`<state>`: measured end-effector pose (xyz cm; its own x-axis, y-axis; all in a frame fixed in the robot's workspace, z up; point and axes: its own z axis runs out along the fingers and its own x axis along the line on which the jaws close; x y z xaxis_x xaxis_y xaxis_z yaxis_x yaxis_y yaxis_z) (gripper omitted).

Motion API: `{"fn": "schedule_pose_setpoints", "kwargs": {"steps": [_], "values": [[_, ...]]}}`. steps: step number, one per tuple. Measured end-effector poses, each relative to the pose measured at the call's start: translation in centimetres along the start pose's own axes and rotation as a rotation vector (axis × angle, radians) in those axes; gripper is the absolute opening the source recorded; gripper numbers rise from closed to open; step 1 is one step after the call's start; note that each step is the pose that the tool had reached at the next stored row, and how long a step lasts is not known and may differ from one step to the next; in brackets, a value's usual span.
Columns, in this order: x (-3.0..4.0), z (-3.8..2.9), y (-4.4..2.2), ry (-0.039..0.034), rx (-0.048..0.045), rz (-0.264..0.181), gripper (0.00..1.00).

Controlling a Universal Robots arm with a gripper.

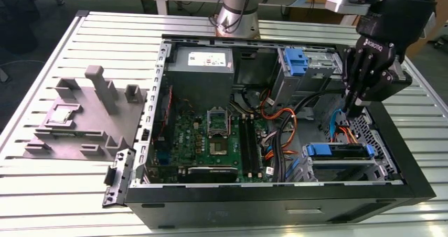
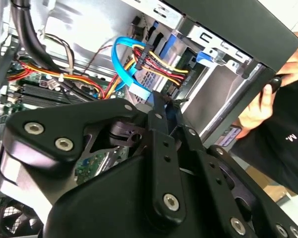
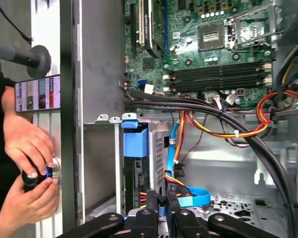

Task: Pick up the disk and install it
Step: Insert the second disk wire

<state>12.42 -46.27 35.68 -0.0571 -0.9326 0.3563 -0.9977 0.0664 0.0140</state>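
In both wrist views the gripper [image 3: 163, 206] reaches down inside the open computer case [image 1: 280, 208], its jaws clenched together just above the blue data cable [image 3: 191, 198]. The disk [image 1: 339, 152] sits in its blue carrier in the drive bay at the case's corner. Beyond lies the motherboard [image 1: 210, 137]; a person's hands [image 3: 27, 173] hold a small black object outside the case.

Exterior view looks down from high; both wrist views peer closely inside the computer case [image 1: 392, 142].
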Motion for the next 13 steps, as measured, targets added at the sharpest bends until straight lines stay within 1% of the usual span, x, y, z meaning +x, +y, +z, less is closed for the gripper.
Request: {"fn": "schedule_pose_setpoints", "kwargs": {"steps": [1, 2, 8, 9, 13], "values": [[-0.02, 0.04, 0.00, 0.0028, 0.0001, 0.000, 0.21], [-0.02, 0.04, 0.00, 0.0039, 0.0003, 0.000, 0.21], [-0.01, 0.06, 0.00, 0.0036, 0.0002, 0.000, 0.20], [0.04, 0.09, -0.01, 0.0034, 0.0005, -0.001, 0.16], [0.56, 0.29, 0.19, 0.0038, 0.0033, -0.006, 0.16]]}}
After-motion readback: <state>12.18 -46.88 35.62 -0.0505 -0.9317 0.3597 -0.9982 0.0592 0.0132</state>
